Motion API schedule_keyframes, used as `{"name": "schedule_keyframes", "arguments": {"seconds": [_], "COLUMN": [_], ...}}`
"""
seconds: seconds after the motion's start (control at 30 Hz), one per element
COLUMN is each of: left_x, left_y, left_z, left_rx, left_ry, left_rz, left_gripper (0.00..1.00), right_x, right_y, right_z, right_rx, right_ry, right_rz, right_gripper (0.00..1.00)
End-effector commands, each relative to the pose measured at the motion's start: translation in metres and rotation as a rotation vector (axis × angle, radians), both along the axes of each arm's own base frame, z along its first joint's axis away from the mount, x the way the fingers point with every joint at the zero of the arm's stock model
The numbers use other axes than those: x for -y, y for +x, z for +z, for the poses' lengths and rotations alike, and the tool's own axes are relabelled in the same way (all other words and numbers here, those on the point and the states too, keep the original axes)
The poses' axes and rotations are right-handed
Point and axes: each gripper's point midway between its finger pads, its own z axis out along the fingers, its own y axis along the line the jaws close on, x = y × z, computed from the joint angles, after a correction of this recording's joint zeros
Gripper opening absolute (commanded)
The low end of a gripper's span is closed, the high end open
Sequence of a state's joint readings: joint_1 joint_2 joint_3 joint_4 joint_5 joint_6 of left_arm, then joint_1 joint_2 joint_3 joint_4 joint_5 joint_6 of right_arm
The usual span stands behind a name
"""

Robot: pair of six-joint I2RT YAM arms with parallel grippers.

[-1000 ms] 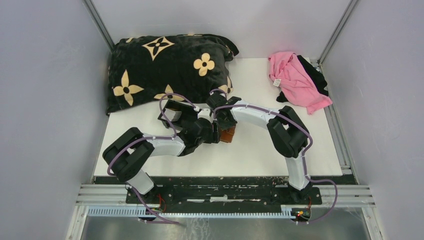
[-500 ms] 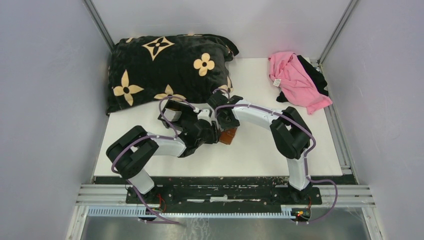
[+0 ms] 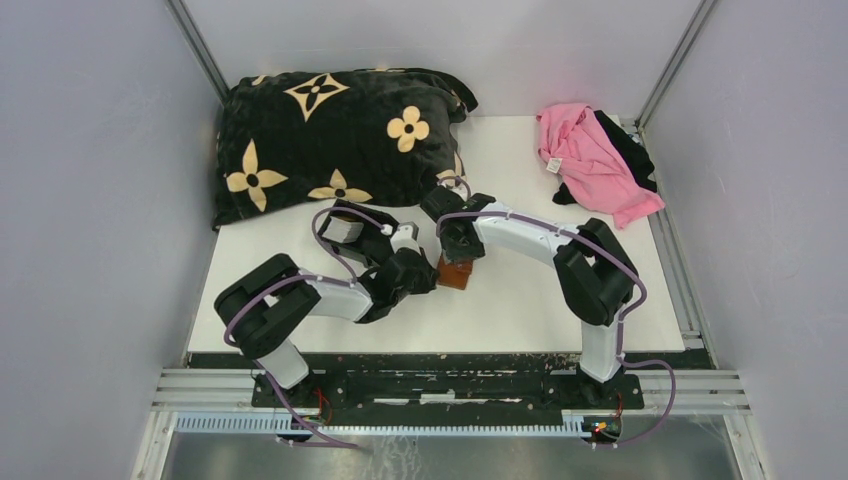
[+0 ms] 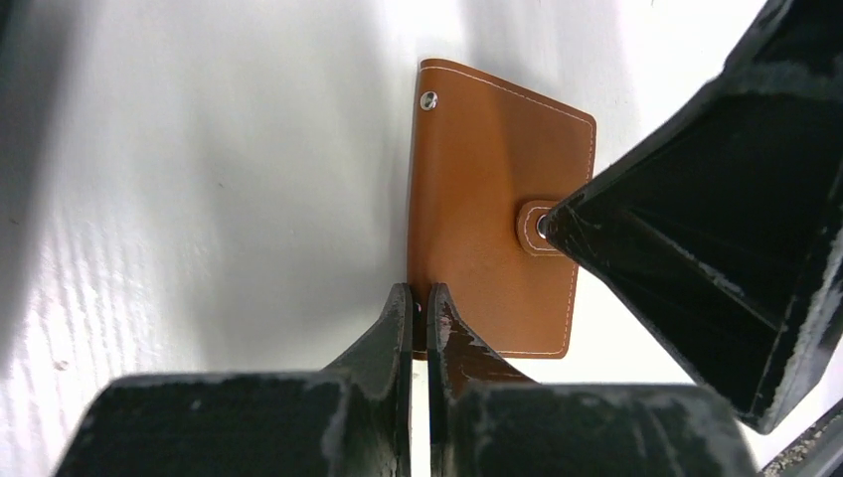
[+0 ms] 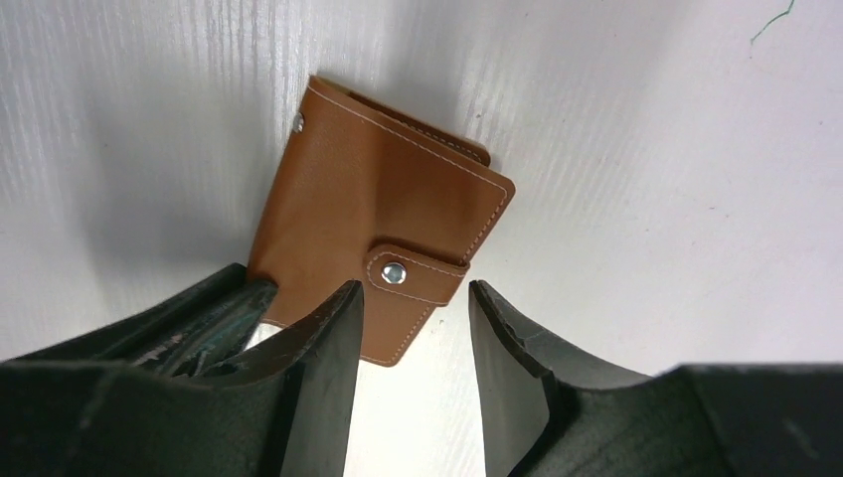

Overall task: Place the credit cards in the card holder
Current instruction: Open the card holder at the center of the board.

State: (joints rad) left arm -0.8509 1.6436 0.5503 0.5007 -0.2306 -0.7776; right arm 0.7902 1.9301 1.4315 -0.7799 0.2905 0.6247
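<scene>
Card holder (image 3: pixel 458 273): brown leather, folded shut, its snap tab (image 5: pixel 419 272) lying over the cover. It sits on the white table (image 3: pixel 520 310) near the middle, between the tips of the two arms. Left gripper (image 4: pixel 418 298): fingers drawn almost together with only a sliver of gap, clamped at the holder's long edge near one corner; right gripper (image 5: pixel 415 294): jaws spread, one finger on either side of the tab, gripping nothing. Also on the table: black flower-patterned cushion (image 3: pixel 330 130) at far left, pink cloth (image 3: pixel 590 160) at far right.
</scene>
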Motion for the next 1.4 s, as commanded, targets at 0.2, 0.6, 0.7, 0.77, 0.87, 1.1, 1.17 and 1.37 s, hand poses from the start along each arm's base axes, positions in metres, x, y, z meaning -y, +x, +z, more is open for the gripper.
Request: {"name": "schedule_keyframes", "arguments": {"seconds": [0.2, 0.6, 0.7, 0.77, 0.87, 1.1, 1.17, 1.37], "left_x": [-0.002, -0.01, -0.009, -0.008, -0.006, -0.015, -0.019, -0.032], "left_y": [-0.049, -0.051, -0.051, -0.052, -0.053, -0.056, -0.057, -0.056], "left_z": [-0.043, -0.041, -0.041, -0.041, -0.041, -0.046, -0.048, -0.048], "left_rx": [-0.175, -0.221, -0.232, -0.237, -0.239, -0.236, -0.236, -0.217], "left_ry": [0.148, 0.185, 0.179, 0.177, 0.171, 0.199, 0.213, 0.25], "left_rz": [0.119, 0.36, 0.378, 0.383, 0.384, 0.409, 0.42, 0.455], "left_gripper": [0.03, 0.03, 0.03, 0.03, 0.03, 0.03, 0.03, 0.03], "right_x": [0.003, 0.029, 0.035, 0.039, 0.045, 0.053, 0.052, 0.051], "right_y": [0.004, -0.01, -0.014, -0.016, -0.019, -0.015, -0.014, -0.014], "right_z": [0.013, 0.002, -0.003, -0.008, -0.015, -0.014, -0.009, 0.007], "right_rx": [0.061, 0.048, 0.04, 0.036, 0.034, 0.075, 0.087, 0.117], "right_ry": [0.018, -0.063, -0.086, -0.102, -0.123, -0.158, -0.148, -0.103], "right_rz": [-0.007, -0.004, -0.001, -0.001, 0.006, 0.03, 0.034, 0.039], "right_gripper": [0.5, 0.5, 0.5, 0.5, 0.48, 0.28, 0.24, 0.17]}}
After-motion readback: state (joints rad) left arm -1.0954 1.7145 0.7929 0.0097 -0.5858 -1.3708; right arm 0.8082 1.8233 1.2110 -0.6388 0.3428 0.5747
